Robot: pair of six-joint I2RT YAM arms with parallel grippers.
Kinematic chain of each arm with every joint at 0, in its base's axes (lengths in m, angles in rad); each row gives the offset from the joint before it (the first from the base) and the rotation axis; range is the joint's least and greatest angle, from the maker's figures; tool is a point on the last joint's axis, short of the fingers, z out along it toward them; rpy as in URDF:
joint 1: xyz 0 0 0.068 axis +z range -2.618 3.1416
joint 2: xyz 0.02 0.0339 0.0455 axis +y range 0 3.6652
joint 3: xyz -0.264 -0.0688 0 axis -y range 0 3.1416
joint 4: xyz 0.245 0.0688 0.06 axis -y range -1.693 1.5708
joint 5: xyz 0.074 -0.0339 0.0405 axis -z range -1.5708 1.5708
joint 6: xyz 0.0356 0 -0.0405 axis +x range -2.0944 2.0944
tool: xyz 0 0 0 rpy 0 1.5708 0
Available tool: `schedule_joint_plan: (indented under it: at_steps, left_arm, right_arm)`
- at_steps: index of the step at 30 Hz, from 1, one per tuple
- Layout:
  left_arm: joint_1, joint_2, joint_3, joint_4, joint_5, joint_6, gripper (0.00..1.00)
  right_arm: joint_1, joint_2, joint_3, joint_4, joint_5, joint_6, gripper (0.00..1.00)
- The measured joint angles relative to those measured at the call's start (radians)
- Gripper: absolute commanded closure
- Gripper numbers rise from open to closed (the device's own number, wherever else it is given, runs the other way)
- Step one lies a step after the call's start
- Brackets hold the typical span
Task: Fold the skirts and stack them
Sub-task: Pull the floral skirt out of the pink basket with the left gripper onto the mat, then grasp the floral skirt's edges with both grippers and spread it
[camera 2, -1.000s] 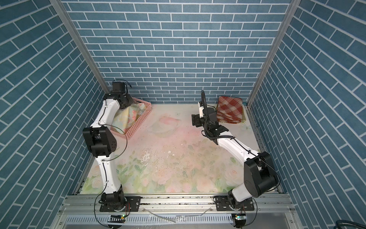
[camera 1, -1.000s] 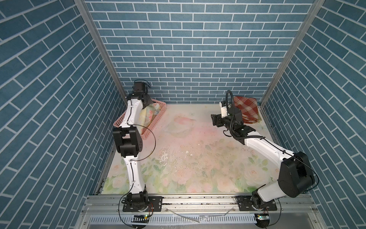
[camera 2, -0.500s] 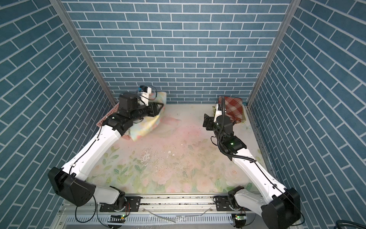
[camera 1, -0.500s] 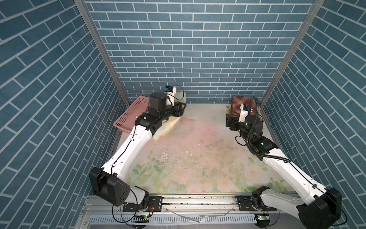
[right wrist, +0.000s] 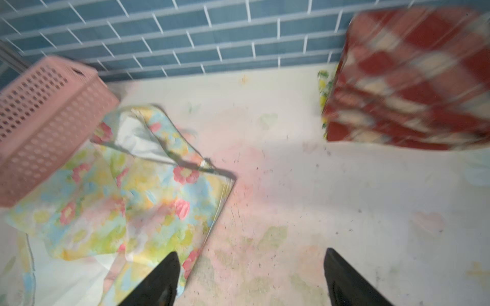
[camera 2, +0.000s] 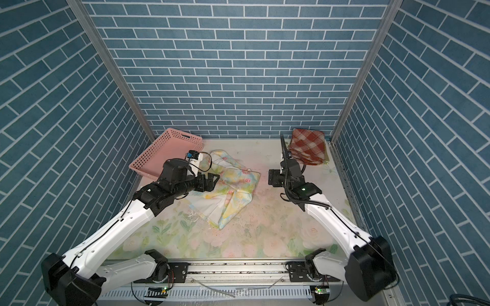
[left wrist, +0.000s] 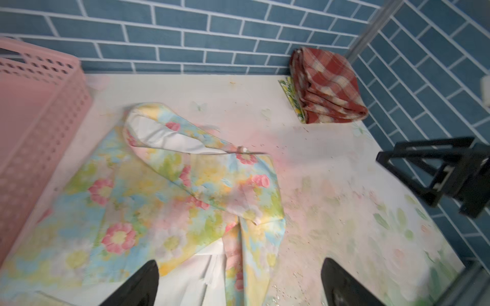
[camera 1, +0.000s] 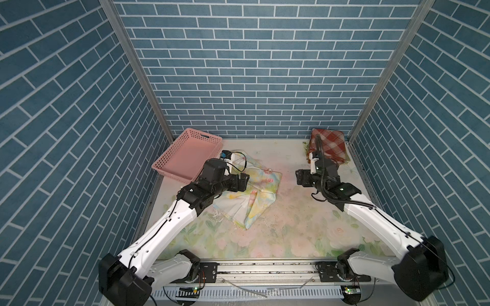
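Note:
The pastel floral skirt (camera 1: 256,193) (camera 2: 234,190) lies crumpled on the table beside the basket, white lining showing; it also shows in the left wrist view (left wrist: 185,190) and the right wrist view (right wrist: 127,201). My left gripper (camera 1: 245,181) (left wrist: 238,283) hovers open high over its left part, holding nothing. At the back right corner the plaid skirt (camera 1: 330,144) (left wrist: 328,87) sits folded on a lemon-print skirt (left wrist: 290,92), of which only an edge shows. My right gripper (camera 1: 301,177) (right wrist: 249,280) stands open above bare table, right of the floral skirt.
The pink basket (camera 1: 191,153) (camera 2: 164,153) stands at the back left, touching the floral skirt's edge. The rose-printed table covering (camera 1: 291,233) is speckled with crumbs. Blue brick walls close in the left, back and right sides.
My left arm swung from the basket out over the table with the floral skirt, and its jaws opened and dropped it there. My right arm drew back from the plaid stack toward the middle.

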Motion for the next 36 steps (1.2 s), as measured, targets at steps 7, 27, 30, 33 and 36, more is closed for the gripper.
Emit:
schedule_joint_plan:
  at_steps: [7, 27, 30, 33, 36]
  left_arm:
    - [0.095, 0.097, -0.026, -0.106, -0.137, -0.069, 0.05]
    - [0.206, 0.185, -0.122, -0.086, -0.178, -0.174, 0.08]
    - [0.206, 0.199, -0.13, -0.065, -0.174, -0.176, 0.09]
    - [0.206, 0.226, -0.134, -0.051, -0.171, -0.177, 0.09]
    - [0.206, 0.272, -0.129, -0.033, -0.164, -0.177, 0.1]
  right_arm:
    - [0.141, 0.375, 0.112, 0.016, -0.064, 0.009, 0.15]
    - [0.256, 0.604, 0.297, 0.053, -0.008, 0.0, 1.0]
    - [0.179, 0.419, 0.164, 0.084, -0.018, 0.02, 1.0]
    - [0.077, 0.309, 0.032, 0.139, -0.043, 0.059, 0.6]
    - [-0.002, 0.302, -0.062, 0.151, -0.072, 0.093, 0.25]
